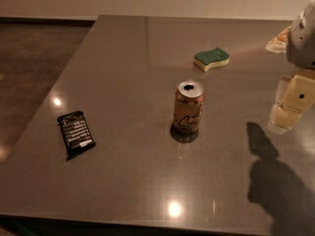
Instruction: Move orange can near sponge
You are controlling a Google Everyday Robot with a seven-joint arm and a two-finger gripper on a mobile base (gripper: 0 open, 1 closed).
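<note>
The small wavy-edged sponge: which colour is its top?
Green, over the pale yellow sponge body; camera view. The gripper is at the right edge.

The table [123, 58] is a smooth, glossy dark slab. The orange can [188, 113] at centre is shiny metal, silver-topped. The sponge [211, 59], farther right, looks matt, its green top rough. The wrapper [76, 133] at left is crinkled glossy plastic. The gripper [285, 113], at the right edge, is smooth pale plastic.

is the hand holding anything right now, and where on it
Nothing. The hand hangs at the right edge, apart from the can, which stands free on the table, and from the sponge.
</note>
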